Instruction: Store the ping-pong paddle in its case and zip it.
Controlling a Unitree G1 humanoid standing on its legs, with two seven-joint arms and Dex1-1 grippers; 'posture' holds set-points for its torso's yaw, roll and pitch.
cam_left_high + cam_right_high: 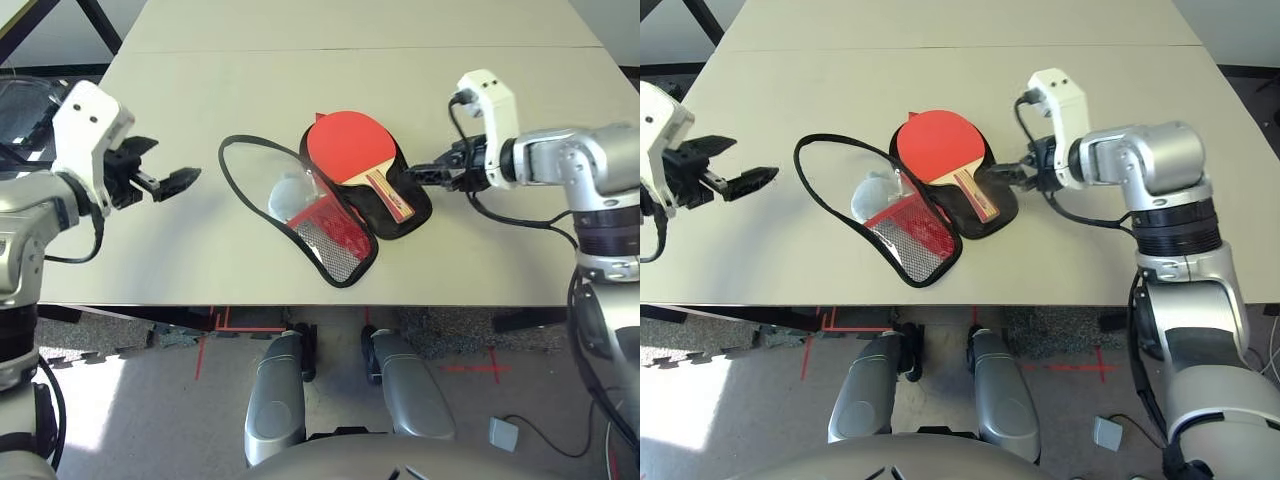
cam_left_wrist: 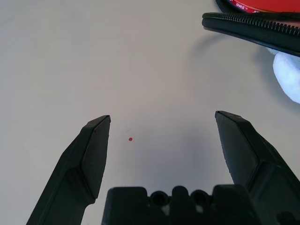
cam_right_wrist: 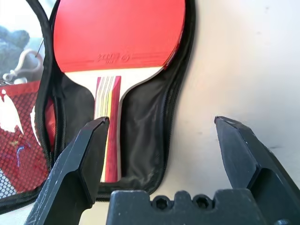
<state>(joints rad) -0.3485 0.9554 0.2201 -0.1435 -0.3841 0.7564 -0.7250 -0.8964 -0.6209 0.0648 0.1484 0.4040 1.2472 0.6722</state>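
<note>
Paddle sits in open case, cover flap not closed, zip not started

Left gripper (image 1: 165, 185): over the table's (image 1: 520, 255) left part, clear of the case, fingers spread, nothing between them.

Case (image 1: 379, 223): opened out like a book near the middle of the table's near edge. Its left half, the cover flap (image 1: 341, 258), has a clear window, black zipper trim and a mesh pocket with red behind it. Flap lies slantwise, lower end closest to the near edge. Grey-white pouch (image 1: 289, 197) shows through the clear part.

Ping-pong paddle (image 1: 350, 143): on the black inner side of the case's right half, red face up, head toward the far edge, striped handle (image 1: 389, 196) angled toward the near edge. Handle end looks inside the trim.

Right gripper (image 3: 161, 119): at the case's right side, by the handle. Fingers wide apart, one over the handle area, the other out over bare table. No grip on anything.

Step in hand, my read: placing looks about done, closing is next. Next move: left gripper pinches the flap's outer rim and folds it rightward over the paddle, right steadies the case. Then line up the trims, find the zipper pull. Watch for the paddle sliding.
</note>
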